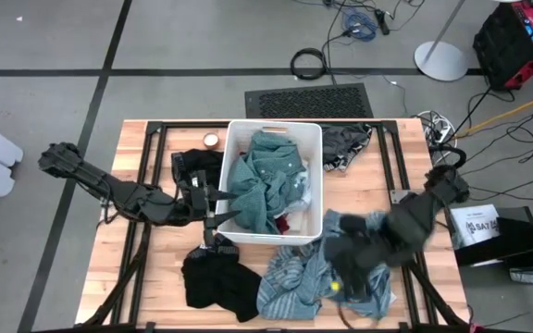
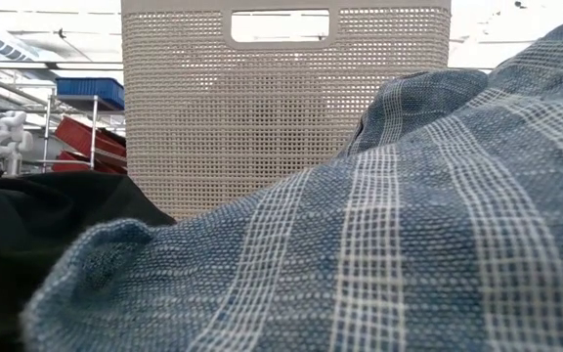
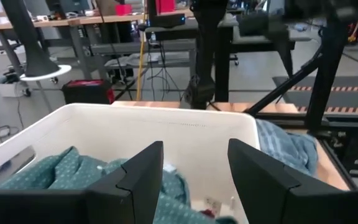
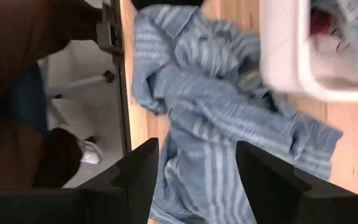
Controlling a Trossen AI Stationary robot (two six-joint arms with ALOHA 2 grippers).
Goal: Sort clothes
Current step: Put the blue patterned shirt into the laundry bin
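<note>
A white bin (image 1: 313, 139) stands mid-table with a teal garment (image 1: 259, 180) heaped inside. At its left wall my left gripper (image 1: 227, 206) stands open and level, its fingers (image 3: 135, 180) pointing over the rim with nothing between them. A blue striped garment (image 1: 290, 277) lies spread on the table in front of the bin, toward the right. My right gripper (image 4: 194, 180) hangs open above that garment, pointing steeply down and holding nothing. A black garment (image 1: 218, 277) lies crumpled at the near left.
A dark garment (image 1: 345, 143) lies to the right of the bin, another black one (image 1: 197, 162) at its far left beside a small round object (image 1: 212, 140). In the low view the striped cloth (image 2: 409, 225) fills the foreground before the bin (image 2: 286, 108).
</note>
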